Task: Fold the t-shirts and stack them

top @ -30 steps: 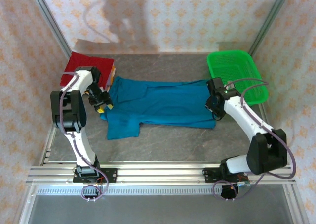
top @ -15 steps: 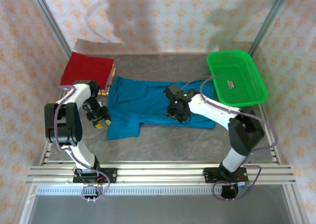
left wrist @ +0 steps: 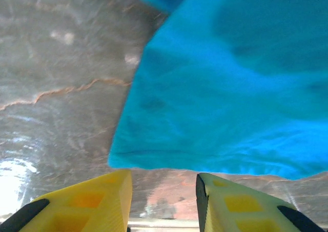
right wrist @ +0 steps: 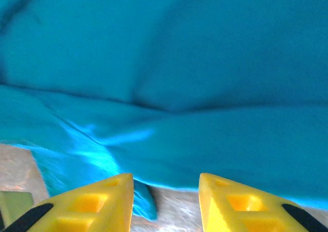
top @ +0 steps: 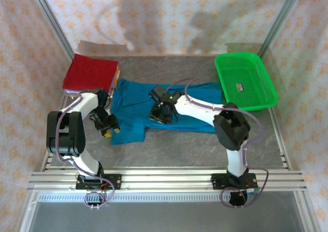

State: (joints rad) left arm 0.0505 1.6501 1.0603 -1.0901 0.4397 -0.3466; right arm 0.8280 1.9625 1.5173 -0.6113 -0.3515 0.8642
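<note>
Grey stone-look table (top: pixel 169 150) carries one teal shirt (top: pixel 138 101), lying partly folded across its middle, its edges probably to be gripped for further folding. One green basket (top: pixel 256 73) sits at far right, apart from it. One stack of folded shirts (top: pixel 89 72), dark red on top with an orange edge showing, occupies the far left corner, likely the finished pile. Two grippers: left gripper (left wrist: pixel 164 178) hovers spread beside the shirt's near left corner; right gripper (right wrist: pixel 166 178) hangs spread over its near hem, pinching nothing.
</note>
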